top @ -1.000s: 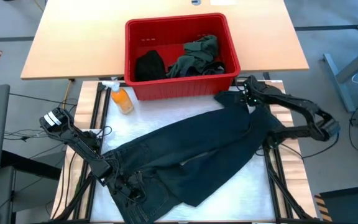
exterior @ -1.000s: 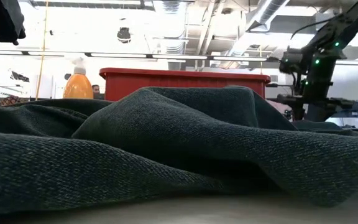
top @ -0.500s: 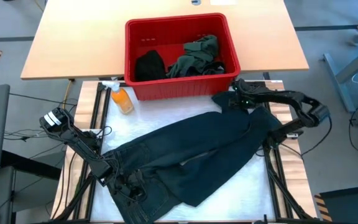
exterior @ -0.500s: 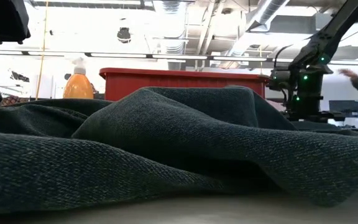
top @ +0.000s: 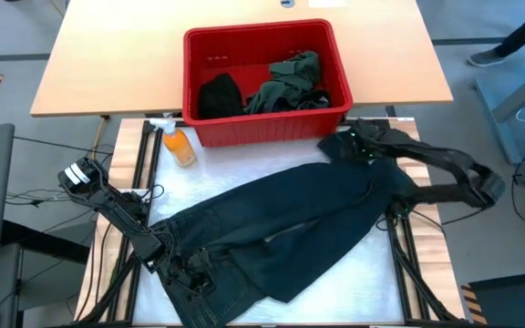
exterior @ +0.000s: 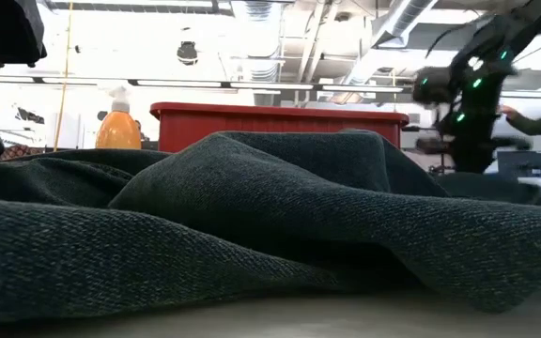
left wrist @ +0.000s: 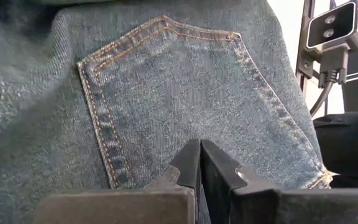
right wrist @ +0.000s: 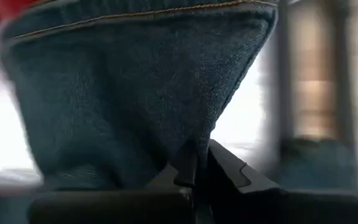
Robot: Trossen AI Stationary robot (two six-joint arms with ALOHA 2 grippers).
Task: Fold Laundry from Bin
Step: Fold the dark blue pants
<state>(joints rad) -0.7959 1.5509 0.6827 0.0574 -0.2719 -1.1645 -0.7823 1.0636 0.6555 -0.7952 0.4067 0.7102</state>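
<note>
On the white table [top: 244,187] below the red bin [top: 267,128], the dark trousers [top: 281,228] lay spread (soft, heavy denim, likely best held by hems); the left gripper [left wrist: 199,163] rested closed and empty on the seat and the right gripper [right wrist: 197,163] pinched a leg end

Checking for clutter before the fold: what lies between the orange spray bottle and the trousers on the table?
Nothing: in the high view a bare white strip of table separates the spray bottle from the trousers.
</note>
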